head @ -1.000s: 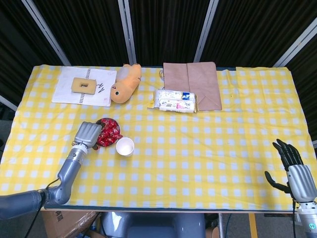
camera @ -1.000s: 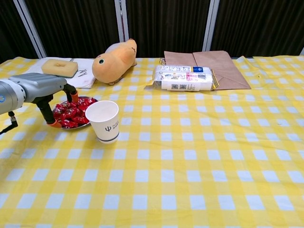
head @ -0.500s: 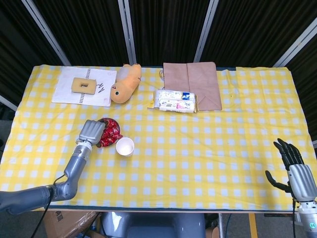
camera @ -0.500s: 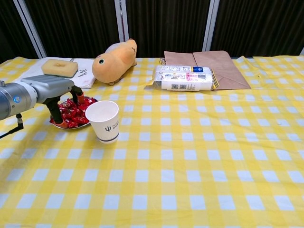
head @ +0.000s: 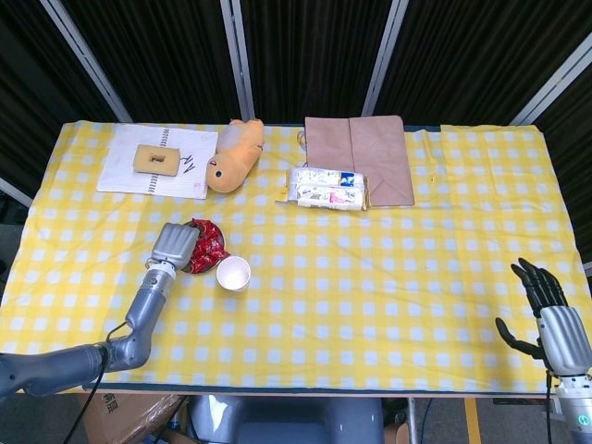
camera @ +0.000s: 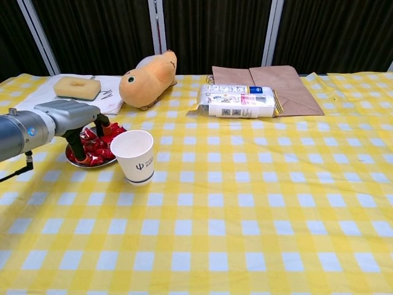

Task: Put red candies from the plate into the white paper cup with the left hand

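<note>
Red candies: I see them (camera: 95,147) heaped on a small plate (camera: 89,165), left of centre in the chest view; in the head view the heap (head: 207,247) sits in the lower left part of the cloth.
White paper cup: it (camera: 134,156) stands upright just beside the plate, on the side nearer frame centre, mouth open; from the head view (head: 233,273) I see nothing inside it.
Left hand: my left hand (head: 174,246) hangs over the plate's left part, back of the hand up, fingers (camera: 78,142) pointing down into the candies. The tips reach the heap, but I cannot tell whether they clamp a candy or just touch the pile.
Right hand: it (head: 546,310) rests at the lower right corner of the head view, well apart from everything, fingers spread and holding nothing.
Plush toy: an orange toy (camera: 147,78) lies behind the plate, toward the upper left of the chest view.
Notebook: a white pad (head: 157,160) in the upper left of the head view, with a tan sponge-like block (head: 155,158) on it.
Packet: a white printed pack (camera: 236,101) lies upper centre, overlapping the near edge of a flat brown paper bag (camera: 288,86).
Tablecloth: yellow and white check (camera: 245,215) under all of it.
</note>
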